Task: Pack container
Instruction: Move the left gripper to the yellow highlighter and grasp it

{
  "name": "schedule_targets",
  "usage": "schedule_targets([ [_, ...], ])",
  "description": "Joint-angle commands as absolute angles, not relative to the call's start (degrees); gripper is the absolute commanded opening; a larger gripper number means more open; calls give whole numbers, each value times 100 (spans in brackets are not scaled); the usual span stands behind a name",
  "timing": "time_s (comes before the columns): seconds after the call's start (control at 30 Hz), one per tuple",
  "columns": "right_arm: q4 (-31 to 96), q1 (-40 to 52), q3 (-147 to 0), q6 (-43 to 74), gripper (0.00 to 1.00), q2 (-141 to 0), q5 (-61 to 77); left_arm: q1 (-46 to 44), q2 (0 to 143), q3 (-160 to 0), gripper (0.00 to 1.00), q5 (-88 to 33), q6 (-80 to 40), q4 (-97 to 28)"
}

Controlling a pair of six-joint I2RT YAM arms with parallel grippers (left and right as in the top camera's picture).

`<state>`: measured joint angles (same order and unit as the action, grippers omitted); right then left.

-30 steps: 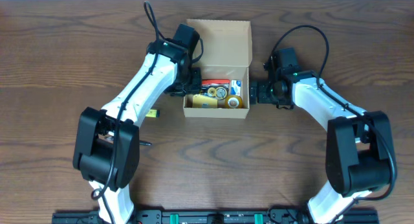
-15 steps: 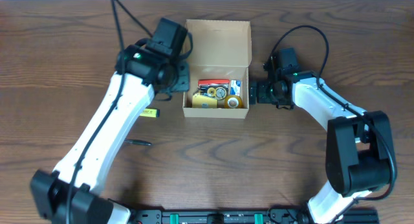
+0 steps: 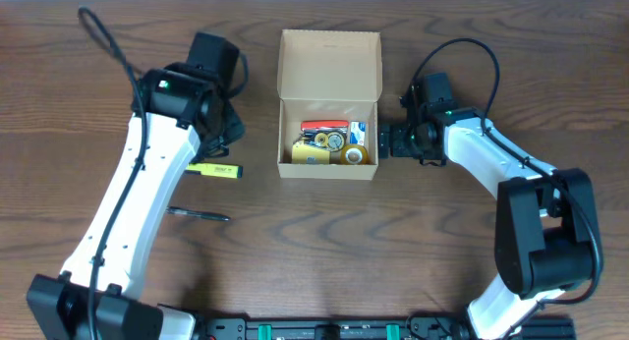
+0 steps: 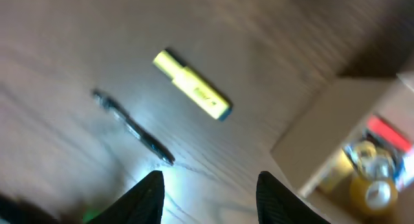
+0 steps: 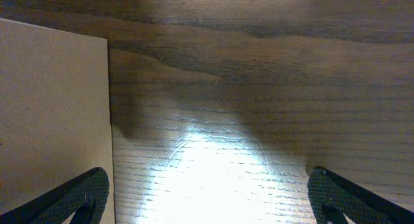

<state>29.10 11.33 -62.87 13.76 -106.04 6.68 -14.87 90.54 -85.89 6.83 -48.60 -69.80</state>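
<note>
While the cardboard box (image 3: 327, 170) stands open near the middle of the far edge of the desk (image 3: 314, 256), its flap lid (image 3: 329, 60) lies back toward that edge. Inside, against the front wall, are a red item (image 3: 324, 126), yellow round pieces (image 3: 351, 156) and a small blue-and-white pack (image 3: 358, 134); their print is too small to read. The left gripper (image 4: 210, 195) hovers left of the box, its fingers half apart with nothing between them. On the desk there lie a yellow highlighter (image 3: 216, 170), whose label is blurred, and a dark pen (image 3: 197, 214), nearer the front edge. The right gripper (image 5: 207, 201), spread wide and empty, is just beside the box's right wall, perhaps touching it.
</note>
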Motion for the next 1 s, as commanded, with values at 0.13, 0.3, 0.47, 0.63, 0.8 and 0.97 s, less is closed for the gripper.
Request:
schedule_targets([
  [0.13, 2915, 1175, -6276, 1302, 99, -10610, 731, -1146, 9015, -7561, 49, 799, -7039, -6156],
  [0.3, 2915, 1175, -6276, 1302, 99, -10610, 733, -1087, 9026, -6746, 47, 788, -8071, -5334],
  [0.47, 2915, 1175, -6276, 1302, 99, -10610, 731, -1087, 9096, -5955, 46, 790, -8761, -4394],
  [0.63, 2915, 1175, -6276, 1302, 99, -10610, 731, -1085, 9360, -5614, 51, 792, -8833, -3721],
  [0.8, 2915, 1175, -6276, 1302, 99, -10610, 733, -1050, 9778, -5596, 54, 788, -8831, -3264],
  [0.97, 2915, 1175, -6276, 1302, 99, -10610, 733, -1044, 10060, -5596, 54, 762, -8831, -3094],
])
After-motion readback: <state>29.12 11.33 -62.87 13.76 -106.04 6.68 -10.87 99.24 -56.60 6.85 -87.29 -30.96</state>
